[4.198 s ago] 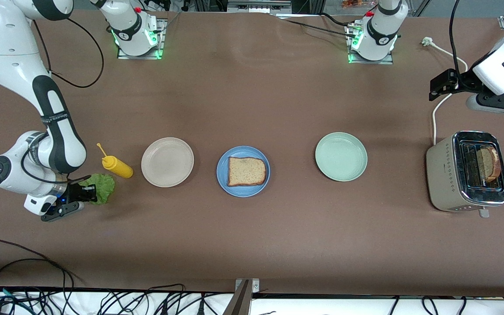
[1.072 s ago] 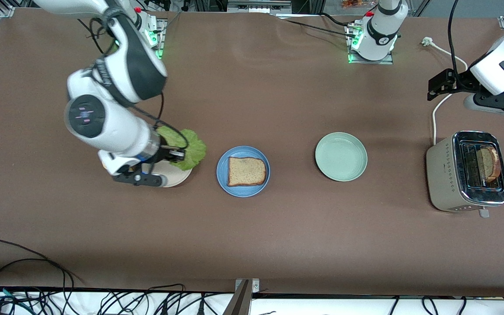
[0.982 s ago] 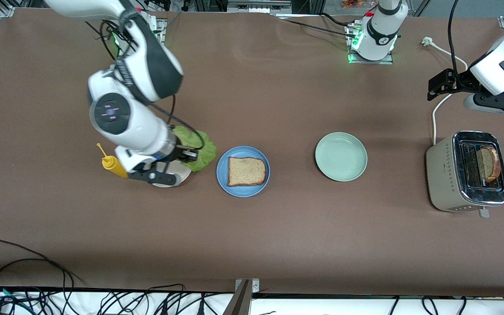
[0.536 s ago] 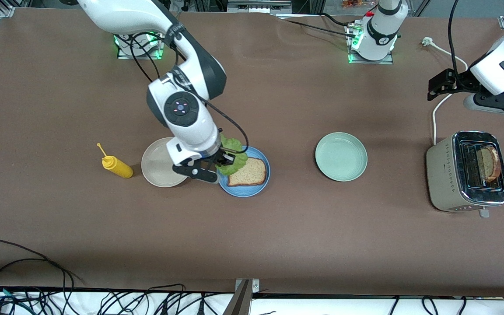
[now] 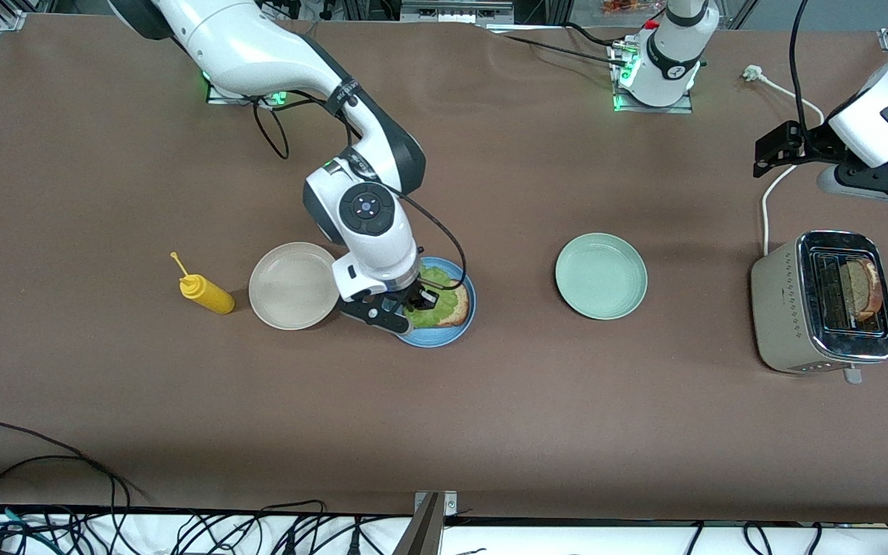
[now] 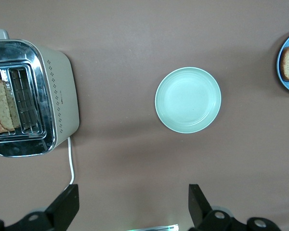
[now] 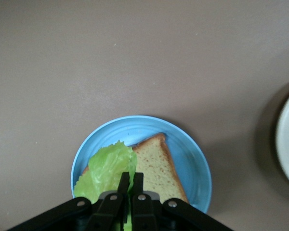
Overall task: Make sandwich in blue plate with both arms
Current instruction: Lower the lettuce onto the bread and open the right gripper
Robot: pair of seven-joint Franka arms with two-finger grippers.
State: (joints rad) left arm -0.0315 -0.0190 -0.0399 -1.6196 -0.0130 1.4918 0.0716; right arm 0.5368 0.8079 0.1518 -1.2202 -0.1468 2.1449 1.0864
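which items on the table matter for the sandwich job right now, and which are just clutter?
In play:
- blue plate
- bread slice on it
- lettuce leaf, pinched in the shut right gripper over that slice
- second bread slice in the toaster
- left gripper, open, waiting above the toaster's end of the table

Lying about:
- beige plate
- pale green plate
- yellow squeeze bottle
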